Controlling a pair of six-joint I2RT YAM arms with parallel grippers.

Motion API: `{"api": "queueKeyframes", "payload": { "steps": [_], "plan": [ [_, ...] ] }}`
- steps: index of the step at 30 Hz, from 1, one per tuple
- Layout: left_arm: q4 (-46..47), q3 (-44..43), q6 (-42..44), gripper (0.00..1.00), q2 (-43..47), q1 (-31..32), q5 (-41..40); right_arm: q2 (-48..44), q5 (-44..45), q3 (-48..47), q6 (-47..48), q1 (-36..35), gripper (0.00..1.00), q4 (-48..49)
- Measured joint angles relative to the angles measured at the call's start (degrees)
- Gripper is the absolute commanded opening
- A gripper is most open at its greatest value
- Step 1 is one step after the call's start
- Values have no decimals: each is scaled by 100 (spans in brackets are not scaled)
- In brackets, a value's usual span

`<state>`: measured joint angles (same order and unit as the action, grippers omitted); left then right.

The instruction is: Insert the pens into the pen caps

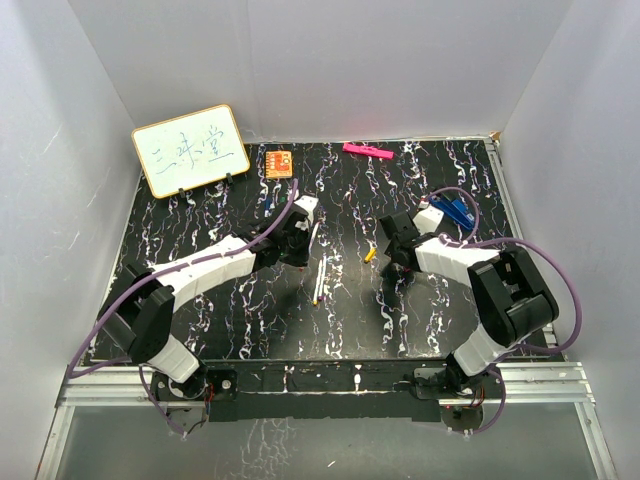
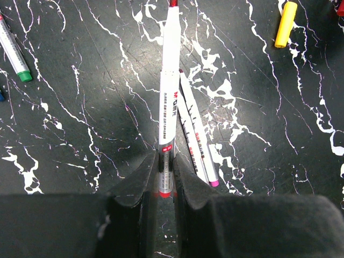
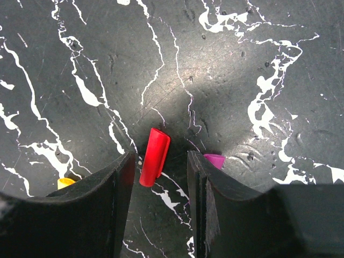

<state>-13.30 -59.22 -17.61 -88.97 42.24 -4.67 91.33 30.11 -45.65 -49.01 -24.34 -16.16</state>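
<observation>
So, left gripper [image 2: 165, 161] is clamped on a white-barrelled red-tipped marker pen [image 2: 169, 80]; right gripper [image 3: 159, 157] straddles the stubby red plastic cap [image 3: 156, 146], jaws wide. Next, probably: pinch cap, align both.

Whiteboard [image 1: 190, 150], orange card [image 1: 279, 162], pink bar [image 1: 366, 151] and blue clip [image 1: 458, 209] rest on marbled table [image 1: 350, 325].

Bright even overhead light, soft shadows, sharp overview, slightly soft wrist close-ups

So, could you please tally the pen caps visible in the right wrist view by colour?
Red cap: 1
Purple cap: 1
Yellow cap: 1 (mostly hidden)
Total: 3
</observation>
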Motion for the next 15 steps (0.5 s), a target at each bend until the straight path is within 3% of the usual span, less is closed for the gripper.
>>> {"api": "queueKeyframes", "payload": {
  "steps": [15],
  "plan": [
    [-35, -4, 28, 0, -85, 0, -9, 232, -251, -275, 120, 13, 32, -15]
  ]
}}
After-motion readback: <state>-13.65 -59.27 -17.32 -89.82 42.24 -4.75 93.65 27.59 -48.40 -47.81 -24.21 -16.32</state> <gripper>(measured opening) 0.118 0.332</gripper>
